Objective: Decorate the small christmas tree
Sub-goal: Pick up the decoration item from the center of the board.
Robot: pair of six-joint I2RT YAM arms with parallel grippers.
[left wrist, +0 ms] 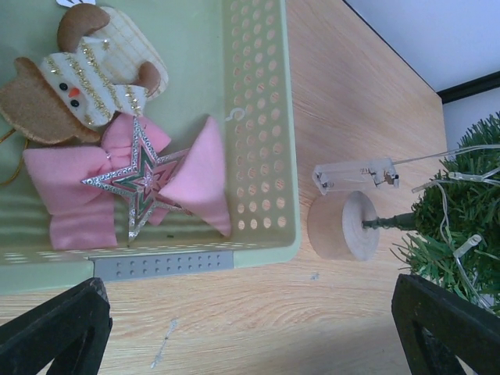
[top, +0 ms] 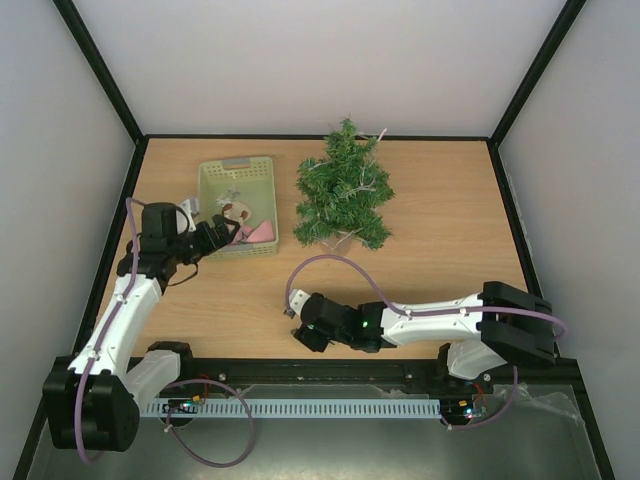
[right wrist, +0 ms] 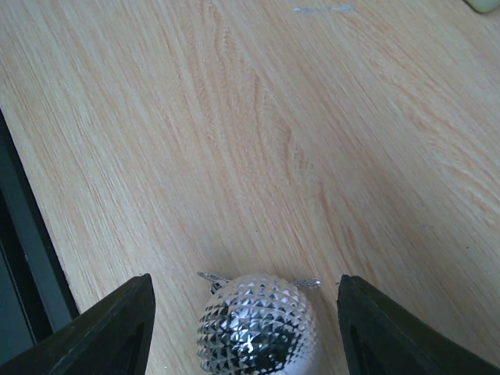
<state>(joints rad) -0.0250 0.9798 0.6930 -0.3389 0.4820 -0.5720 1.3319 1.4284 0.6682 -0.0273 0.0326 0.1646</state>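
Looking down from the overhead camera, I see the small christmas tree [top: 345,190], a bushy dark green fir strung with thin clear light wires, just to the right of the pale green perforated plastic basket [top: 215,172] on the wooden table [top: 450,230]. Its round pale wooden base [left wrist: 342,226] lies near the basket's corner, with a clear plastic battery box [left wrist: 355,176] touching it. I cannot tell whether the tree is fully upright.

The left gripper [top: 222,236] hangs at the basket's near edge, jaws spread as wide as they go and holding nothing. Inside the basket lie a pink fabric bow [left wrist: 70,187], a glittery silver-edged star [left wrist: 141,183] on top of it, and a cream and brown felt figure [left wrist: 74,86] beside them.

The right gripper [top: 293,322] sits well in front of the basket, low over the table. Its jaws are partly apart, one on each side of a faceted silver bauble [right wrist: 258,326], with gaps showing on both sides.
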